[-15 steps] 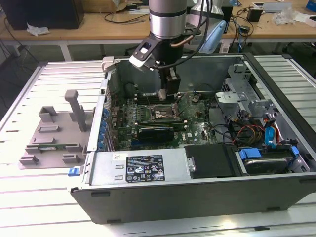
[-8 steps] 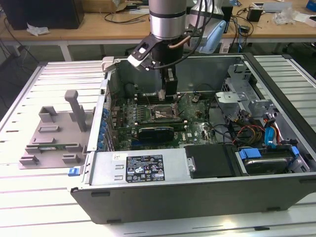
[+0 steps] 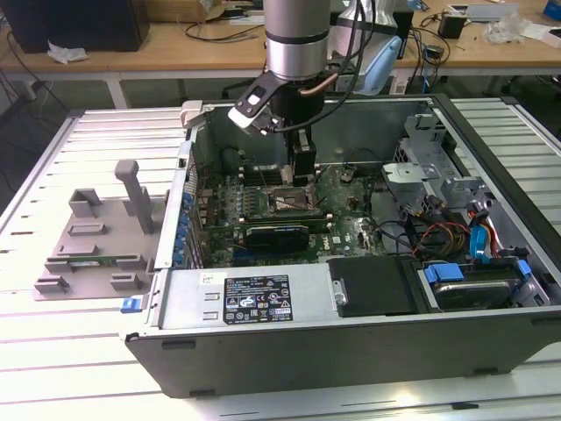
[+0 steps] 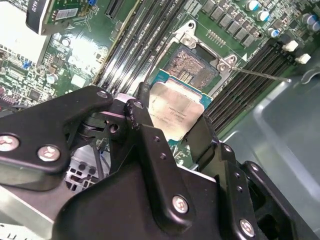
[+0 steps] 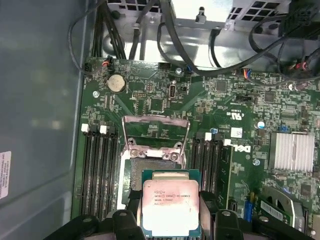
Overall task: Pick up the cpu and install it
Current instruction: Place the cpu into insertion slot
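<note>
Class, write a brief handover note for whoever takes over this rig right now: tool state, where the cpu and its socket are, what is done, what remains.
Tool: shut on the small square silvery-topped cpu, inside the open grey computer case.
Cpu: held over the green motherboard, overlapping one edge of the open socket in both wrist views.
Done: cpu is picked up and at the socket; the socket's metal frame stands open.
Left: cpu is not yet seated in the socket.
</note>
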`<control>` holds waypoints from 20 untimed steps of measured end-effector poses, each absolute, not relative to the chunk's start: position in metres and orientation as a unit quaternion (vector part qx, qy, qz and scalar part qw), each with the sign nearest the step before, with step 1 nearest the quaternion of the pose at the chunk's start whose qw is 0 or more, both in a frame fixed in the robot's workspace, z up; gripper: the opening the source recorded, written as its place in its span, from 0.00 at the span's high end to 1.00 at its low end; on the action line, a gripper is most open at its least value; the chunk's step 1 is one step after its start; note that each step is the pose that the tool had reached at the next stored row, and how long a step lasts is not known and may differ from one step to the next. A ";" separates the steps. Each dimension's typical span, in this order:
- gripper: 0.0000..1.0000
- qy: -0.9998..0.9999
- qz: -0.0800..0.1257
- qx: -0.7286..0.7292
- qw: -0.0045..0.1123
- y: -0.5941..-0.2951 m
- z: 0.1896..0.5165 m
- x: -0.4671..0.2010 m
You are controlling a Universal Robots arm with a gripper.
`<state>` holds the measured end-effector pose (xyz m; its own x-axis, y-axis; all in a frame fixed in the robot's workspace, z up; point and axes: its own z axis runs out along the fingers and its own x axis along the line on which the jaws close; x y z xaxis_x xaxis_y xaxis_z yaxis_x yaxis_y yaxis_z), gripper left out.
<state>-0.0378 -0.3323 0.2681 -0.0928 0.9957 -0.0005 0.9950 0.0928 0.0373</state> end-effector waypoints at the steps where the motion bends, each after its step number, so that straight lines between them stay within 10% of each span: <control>1: 0.46 0.744 0.014 0.668 0.013 -0.332 0.266 -0.038; 20: 0.46 0.727 0.011 0.687 0.015 -0.326 0.225 -0.039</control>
